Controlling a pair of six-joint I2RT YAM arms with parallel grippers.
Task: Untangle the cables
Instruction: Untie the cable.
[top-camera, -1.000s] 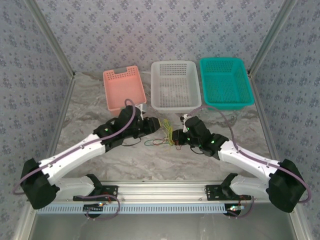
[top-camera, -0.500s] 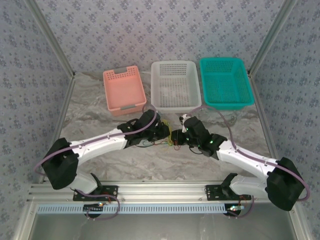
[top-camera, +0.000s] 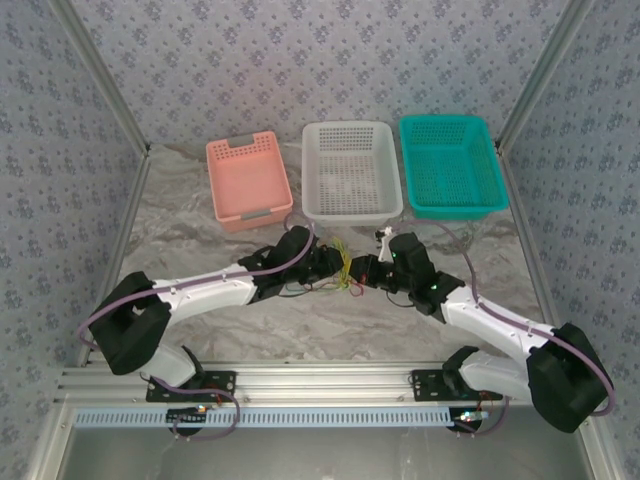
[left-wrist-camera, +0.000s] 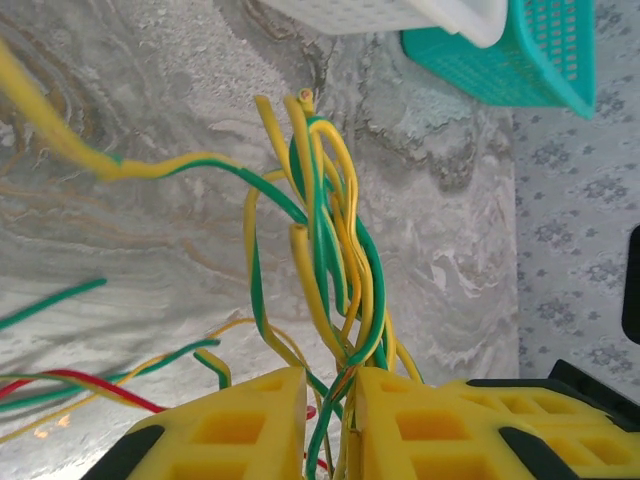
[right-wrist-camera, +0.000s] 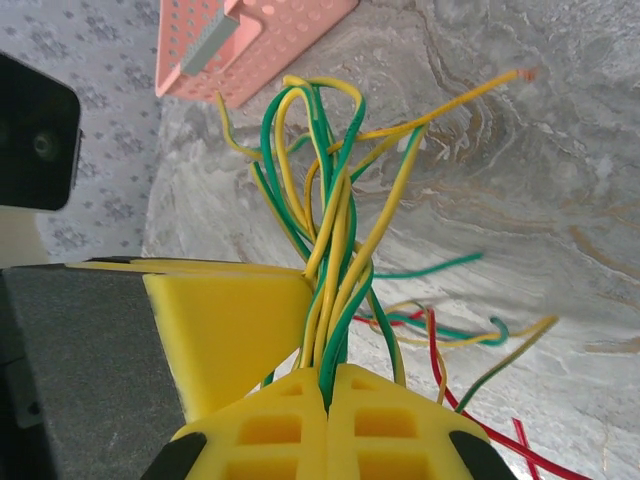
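**Both arms meet at the tangle, mid-counter**

Three baskets stand in a row at the back of the marble counter (top-camera: 190, 215): a pink basket (top-camera: 248, 180), a white basket (top-camera: 350, 170) and a teal basket (top-camera: 450, 165). The left arm (top-camera: 200, 290) reaches in from the left and the right arm (top-camera: 490, 320) from the right. Their tips nearly meet just in front of the white basket.

The cables (top-camera: 345, 268) sit between the two tips as a small yellow, green and red tangle.

In the left wrist view the left jaws stand slightly apart, with yellow fingers (left-wrist-camera: 250, 425) on either side of a narrow gap. Yellow and green strands (left-wrist-camera: 325, 250) run down through the gap. Whether the jaws pinch them cannot be told.

In the right wrist view the right jaws are pressed together, fingers (right-wrist-camera: 270, 430) clamped on the twisted yellow-green bundle. Looser red and green strands (right-wrist-camera: 470, 330) trail to the side over the counter.
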